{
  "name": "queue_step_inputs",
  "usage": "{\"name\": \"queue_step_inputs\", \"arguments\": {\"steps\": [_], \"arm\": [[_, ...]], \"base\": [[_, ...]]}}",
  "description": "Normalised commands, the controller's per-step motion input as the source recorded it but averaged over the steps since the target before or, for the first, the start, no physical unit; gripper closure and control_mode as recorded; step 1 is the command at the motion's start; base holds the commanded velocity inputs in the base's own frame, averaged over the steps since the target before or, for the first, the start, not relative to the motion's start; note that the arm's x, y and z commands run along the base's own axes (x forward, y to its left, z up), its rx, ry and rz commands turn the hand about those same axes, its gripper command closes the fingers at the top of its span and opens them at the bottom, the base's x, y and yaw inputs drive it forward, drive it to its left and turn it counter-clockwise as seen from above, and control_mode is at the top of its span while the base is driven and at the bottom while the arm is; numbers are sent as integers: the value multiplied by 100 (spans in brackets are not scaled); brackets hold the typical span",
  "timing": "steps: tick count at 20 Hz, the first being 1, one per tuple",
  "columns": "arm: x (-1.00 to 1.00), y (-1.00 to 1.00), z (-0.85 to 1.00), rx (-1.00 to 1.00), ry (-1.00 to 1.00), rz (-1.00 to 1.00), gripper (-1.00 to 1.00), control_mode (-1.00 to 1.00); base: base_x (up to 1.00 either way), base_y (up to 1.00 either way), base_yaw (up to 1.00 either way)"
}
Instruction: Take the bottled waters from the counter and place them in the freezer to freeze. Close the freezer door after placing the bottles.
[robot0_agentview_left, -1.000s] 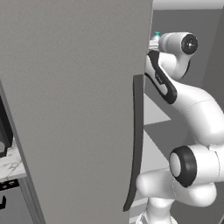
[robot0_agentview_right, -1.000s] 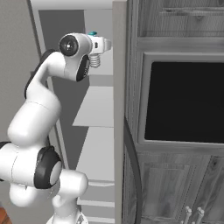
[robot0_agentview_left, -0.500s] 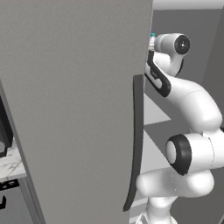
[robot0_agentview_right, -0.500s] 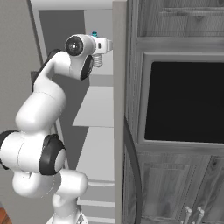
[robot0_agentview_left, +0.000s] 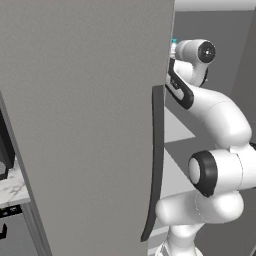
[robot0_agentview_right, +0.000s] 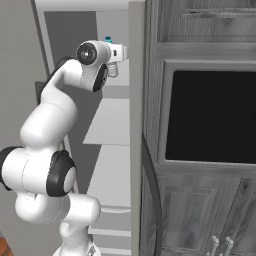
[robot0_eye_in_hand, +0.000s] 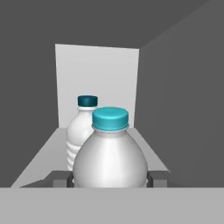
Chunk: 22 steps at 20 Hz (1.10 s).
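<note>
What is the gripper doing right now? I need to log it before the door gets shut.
Gripper: closed on the near bottled water, held in the freezer; a second bottle stands behind it.

No readable text, labels, brands, numbers or signs anywhere. Near bottle (robot0_eye_in_hand: 109, 153) right in front of the hand: plain smooth plastic, blank cap, no label. Far bottle (robot0_eye_in_hand: 83, 131) just behind it: also unlabelled. Freezer door (robot0_agentview_left: 85, 125) panel and handle: blank. Oven window (robot0_agentview_right: 212, 117): plain black, nothing printed.
</note>
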Motion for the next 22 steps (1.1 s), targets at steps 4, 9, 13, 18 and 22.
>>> {"name": "queue_step_inputs", "arguments": {"steps": [4,9,13,18,22], "arm": [[13,0,-24,-4,-4,0,100,-100],[15,0,-29,-7,-9,1,100,-100],[28,0,-11,-2,-4,1,100,-100],[33,-1,-8,0,2,0,100,-100],[16,0,-7,0,5,0,100,-100]], "base": [[0,0,0],[0,0,0],[0,0,0],[0,0,0],[0,0,0]]}}
